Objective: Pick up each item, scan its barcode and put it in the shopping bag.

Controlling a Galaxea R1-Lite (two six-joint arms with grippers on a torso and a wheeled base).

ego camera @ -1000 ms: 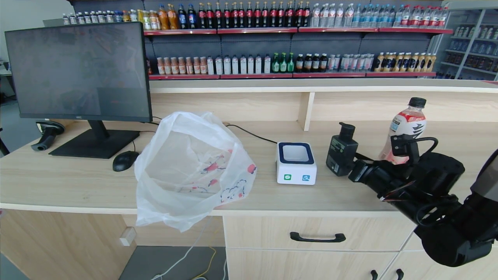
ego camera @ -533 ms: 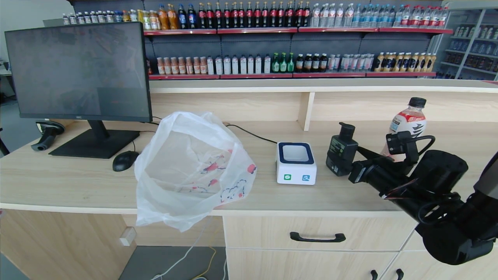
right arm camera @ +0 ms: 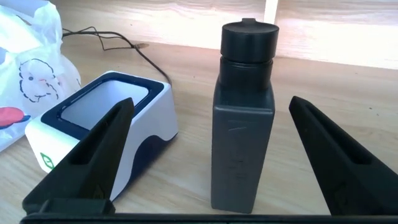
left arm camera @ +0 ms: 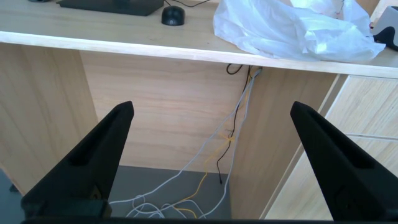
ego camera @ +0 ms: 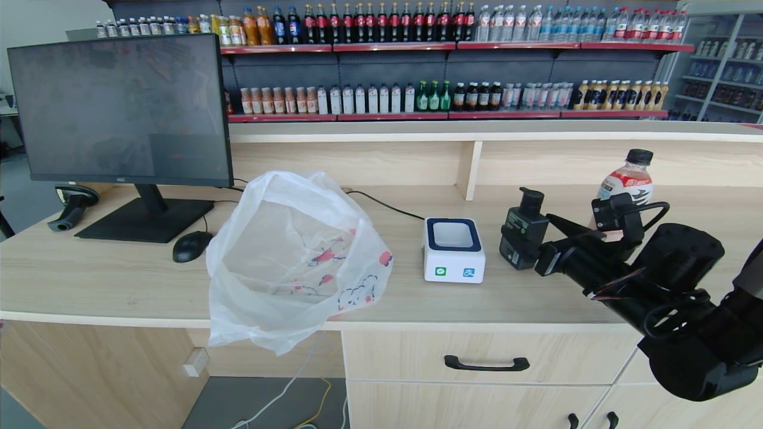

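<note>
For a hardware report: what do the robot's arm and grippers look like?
Black right arm: rounded joint housings, looped black cables, red and white wires near the wrist, boxy black camera. Matte black left gripper and right gripper: wedge-shaped fingers.

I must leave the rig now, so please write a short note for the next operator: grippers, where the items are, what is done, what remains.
Left gripper: open, holding nothing, low in front of the counter.
Right gripper: open, facing the dark bottle, not gripping it.
Things: dark bottle upright, right of the scanner; drink bottle upright behind the right arm; shopping bag left of the scanner, looks empty.
Done: nothing bagged, it seems.
Left: grasp, scan and bag both bottles.
</note>
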